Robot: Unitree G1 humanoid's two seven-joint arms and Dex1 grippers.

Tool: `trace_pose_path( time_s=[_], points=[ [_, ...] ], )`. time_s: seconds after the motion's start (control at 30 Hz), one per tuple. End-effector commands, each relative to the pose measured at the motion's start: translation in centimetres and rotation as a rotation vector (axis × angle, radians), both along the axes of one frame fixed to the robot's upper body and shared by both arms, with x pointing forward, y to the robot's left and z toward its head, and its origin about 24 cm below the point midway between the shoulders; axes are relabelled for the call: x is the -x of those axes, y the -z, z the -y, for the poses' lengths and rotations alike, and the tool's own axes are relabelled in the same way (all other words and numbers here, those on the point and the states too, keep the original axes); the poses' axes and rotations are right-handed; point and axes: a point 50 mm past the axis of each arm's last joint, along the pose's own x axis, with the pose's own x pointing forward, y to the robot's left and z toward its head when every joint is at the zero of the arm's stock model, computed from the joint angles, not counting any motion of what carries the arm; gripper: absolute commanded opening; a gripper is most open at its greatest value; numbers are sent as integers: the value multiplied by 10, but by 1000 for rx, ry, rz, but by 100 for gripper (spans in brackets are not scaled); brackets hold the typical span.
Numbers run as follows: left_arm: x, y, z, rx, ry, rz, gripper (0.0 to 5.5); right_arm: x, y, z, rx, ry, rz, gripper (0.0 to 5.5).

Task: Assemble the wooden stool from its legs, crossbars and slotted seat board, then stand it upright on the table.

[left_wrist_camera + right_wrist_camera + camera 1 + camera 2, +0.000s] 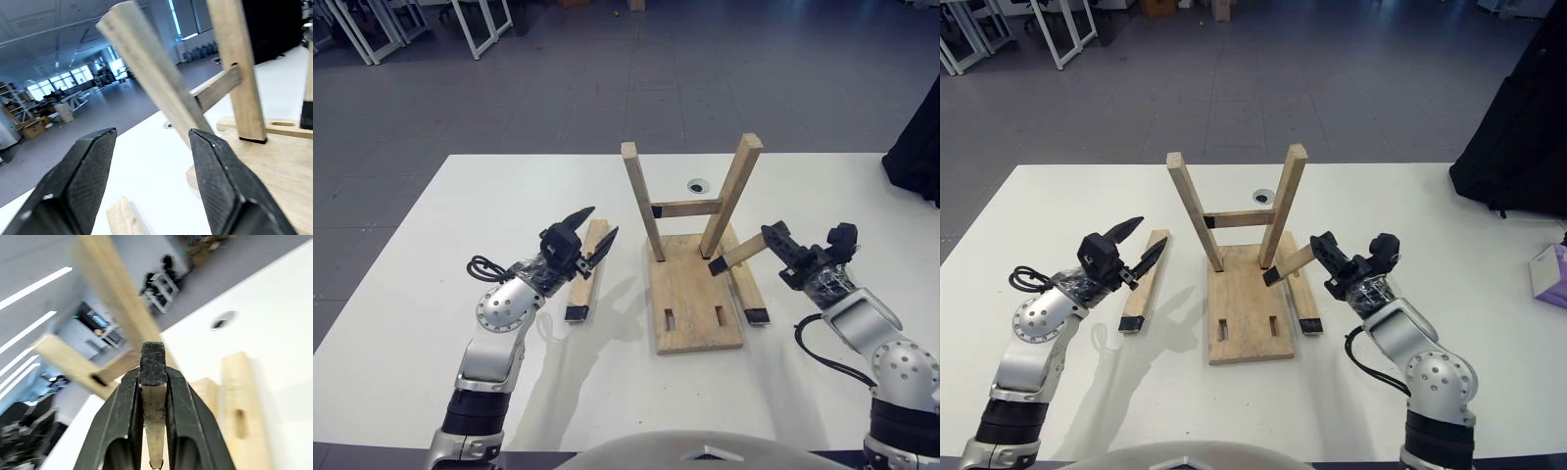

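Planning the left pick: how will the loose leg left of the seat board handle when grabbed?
The loose leg looks like solid squared wood, so likely stiff. It lies flat on the table, so probably won't roll. Long and narrow: an end grasp may let it tilt.

Far end of the flat leg [754,299] — left of the crossbar [739,255] (and upright leg [734,186])

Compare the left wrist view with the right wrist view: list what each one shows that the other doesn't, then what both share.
Left wrist view: the open left gripper above a loose leg lying flat. Right wrist view: the right gripper shut on a wooden piece with a black end. Both: the two upright legs joined by a crossbar, and the white table.
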Motion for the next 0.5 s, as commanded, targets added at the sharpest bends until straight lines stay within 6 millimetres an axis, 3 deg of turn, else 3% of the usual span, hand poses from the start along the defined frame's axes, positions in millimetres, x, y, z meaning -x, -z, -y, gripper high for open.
trace_pose_path(
  time_s=[0.03,0.3,0.5],
  points=[
    [-3,6,-7,9,-46,-16,269,-13,-1,-6,114,100,14,42],
    [-2,11,-10,5,-67,-23,269,-20,-6,-2,162,186,54,42],
    [-1,14,-8,0,-64,-29,269,-17,6,-3,215,157,1,42]
  ],
)
